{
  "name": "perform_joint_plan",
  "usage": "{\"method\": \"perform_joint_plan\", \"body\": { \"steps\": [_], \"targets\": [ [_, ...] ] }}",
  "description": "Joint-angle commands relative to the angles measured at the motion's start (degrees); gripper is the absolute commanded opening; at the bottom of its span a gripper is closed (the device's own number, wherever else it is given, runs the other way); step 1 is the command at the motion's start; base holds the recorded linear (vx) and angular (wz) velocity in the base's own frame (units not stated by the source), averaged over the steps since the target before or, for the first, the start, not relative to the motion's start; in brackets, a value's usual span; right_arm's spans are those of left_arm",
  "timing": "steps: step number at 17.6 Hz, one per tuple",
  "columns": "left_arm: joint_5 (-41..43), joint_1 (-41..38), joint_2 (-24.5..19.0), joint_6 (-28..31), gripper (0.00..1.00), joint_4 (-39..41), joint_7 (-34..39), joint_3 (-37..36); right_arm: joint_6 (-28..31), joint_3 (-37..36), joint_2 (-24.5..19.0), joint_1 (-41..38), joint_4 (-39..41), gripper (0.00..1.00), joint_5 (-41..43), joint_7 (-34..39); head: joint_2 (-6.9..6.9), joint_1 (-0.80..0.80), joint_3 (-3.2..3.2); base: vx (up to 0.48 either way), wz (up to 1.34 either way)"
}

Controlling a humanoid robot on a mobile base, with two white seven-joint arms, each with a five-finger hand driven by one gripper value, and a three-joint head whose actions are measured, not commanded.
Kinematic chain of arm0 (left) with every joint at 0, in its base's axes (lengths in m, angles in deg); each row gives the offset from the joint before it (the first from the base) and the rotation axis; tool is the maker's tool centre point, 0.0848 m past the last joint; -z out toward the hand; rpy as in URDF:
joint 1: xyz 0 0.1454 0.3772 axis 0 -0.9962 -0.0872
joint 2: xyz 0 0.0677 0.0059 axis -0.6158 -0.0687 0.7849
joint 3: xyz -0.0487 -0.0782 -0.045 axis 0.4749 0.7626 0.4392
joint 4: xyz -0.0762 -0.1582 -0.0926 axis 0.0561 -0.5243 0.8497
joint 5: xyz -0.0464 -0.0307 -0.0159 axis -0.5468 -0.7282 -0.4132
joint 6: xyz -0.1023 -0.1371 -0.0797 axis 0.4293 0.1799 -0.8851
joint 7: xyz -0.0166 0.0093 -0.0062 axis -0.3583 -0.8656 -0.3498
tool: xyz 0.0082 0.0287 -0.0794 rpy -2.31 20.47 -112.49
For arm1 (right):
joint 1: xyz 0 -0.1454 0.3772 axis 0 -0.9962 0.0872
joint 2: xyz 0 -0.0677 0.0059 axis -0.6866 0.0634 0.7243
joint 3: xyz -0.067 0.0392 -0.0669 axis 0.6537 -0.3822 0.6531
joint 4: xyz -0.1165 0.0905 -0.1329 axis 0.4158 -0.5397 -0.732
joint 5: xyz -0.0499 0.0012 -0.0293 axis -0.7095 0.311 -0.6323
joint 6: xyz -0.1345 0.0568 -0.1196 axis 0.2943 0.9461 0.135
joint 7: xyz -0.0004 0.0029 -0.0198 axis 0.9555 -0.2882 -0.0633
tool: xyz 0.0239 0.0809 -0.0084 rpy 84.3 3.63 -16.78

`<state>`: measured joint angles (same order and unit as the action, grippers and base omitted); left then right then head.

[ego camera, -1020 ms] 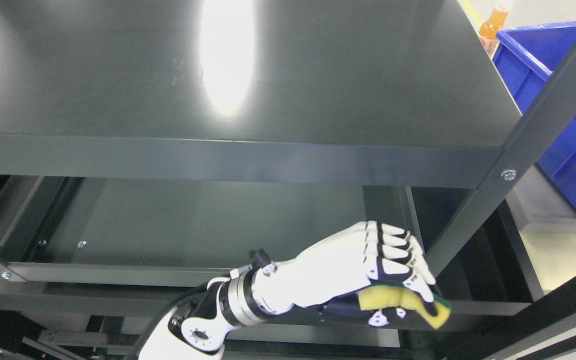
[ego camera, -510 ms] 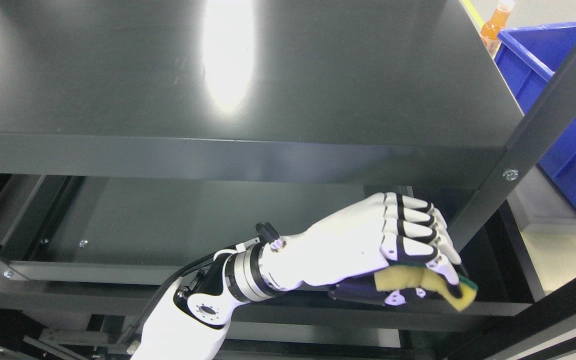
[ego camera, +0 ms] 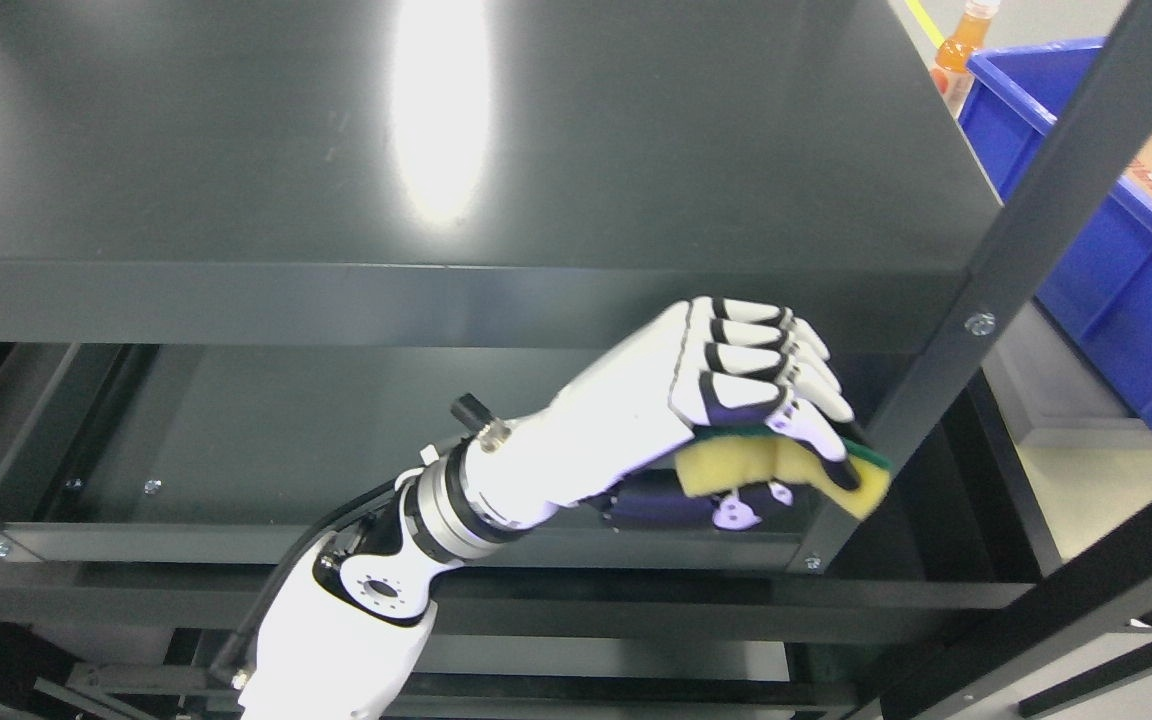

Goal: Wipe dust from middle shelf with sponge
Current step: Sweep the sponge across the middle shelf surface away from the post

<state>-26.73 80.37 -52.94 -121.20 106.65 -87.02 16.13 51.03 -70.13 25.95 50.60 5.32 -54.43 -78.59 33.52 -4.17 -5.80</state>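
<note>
Left hand (ego camera: 736, 400) grips sponge (ego camera: 786, 470), fingers (ego camera: 796, 385) curled over green top, held in air at right front of middle shelf (ego camera: 336, 430), near post (ego camera: 936, 380). Expect sponge light, soft, compressible; hold mid-body, leave yellow face free for wiping.

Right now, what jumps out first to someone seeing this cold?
The white left hand, low and right of centre, is curled around a yellow sponge with a green backing, just under the front lip of the dark shelf that fills the top of the picture. A bright light glare streaks that shelf top. At the far right, behind a slanting upright post, sits a blue bin with an orange bottle behind it.
</note>
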Motion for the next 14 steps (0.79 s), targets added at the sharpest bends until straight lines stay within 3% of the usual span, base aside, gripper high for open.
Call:
{"method": "perform_joint_plan", "body": {
  "steps": [1, 7, 14],
  "targets": [
    [-1.6, -0.5, -1.0, 0.1, 0.0, 0.0, 0.0, 9.7, 0.0, 0.0, 1.0, 0.0, 1.0, 1.0, 0.0, 0.0, 0.0, 0.0, 0.0, -0.038, -0.11],
    [-4.7, -2.0, -2.3, 0.1, 0.0, 0.0, 0.0, 11.8, 0.0, 0.0, 1.0, 0.0, 1.0, 1.0, 0.0, 0.0, 0.0, 0.0, 0.0, -0.065, -0.15],
    [-16.1, -4.1, -14.9, 0.1, 0.0, -0.1, 0.1, 25.9, 0.0, 0.0, 1.0, 0.0, 1.0, 1.0, 0.0, 0.0, 0.0, 0.0, 0.0, -0.125, -0.15]
  ]
}}
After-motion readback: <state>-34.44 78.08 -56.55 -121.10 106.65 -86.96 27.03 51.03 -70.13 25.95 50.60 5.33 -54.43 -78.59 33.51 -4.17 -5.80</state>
